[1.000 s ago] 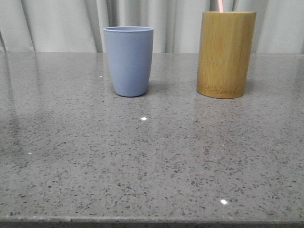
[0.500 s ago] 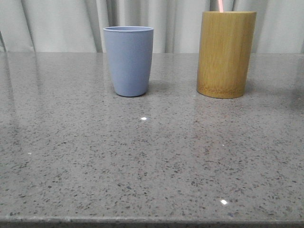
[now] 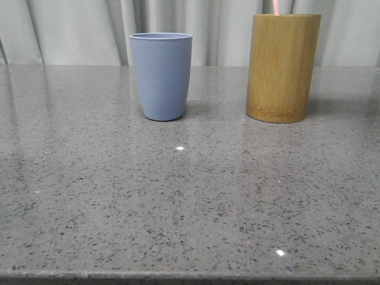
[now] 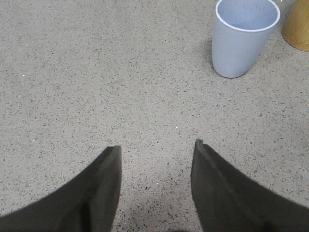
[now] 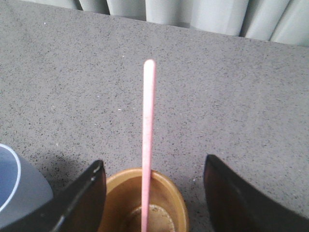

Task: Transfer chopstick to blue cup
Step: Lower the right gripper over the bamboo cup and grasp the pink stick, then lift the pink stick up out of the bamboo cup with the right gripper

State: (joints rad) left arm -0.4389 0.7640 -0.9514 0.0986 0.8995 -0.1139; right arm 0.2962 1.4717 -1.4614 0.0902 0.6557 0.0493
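Chopstick stands near-upright in bamboo cylinder, centred between right gripper's wide-open, empty fingers; left gripper, also open and empty, hangs over counter short of blue cup.

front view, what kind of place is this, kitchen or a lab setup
Probably a staged test bench, not a lived-in kitchen: a speckled grey stone-look table, a plain pale curtain close behind, and on it a blue cup and a bamboo holder with one chopstick.

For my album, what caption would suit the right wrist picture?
Open right gripper poised above the bamboo holder, pink chopstick standing inside, blue cup alongside.
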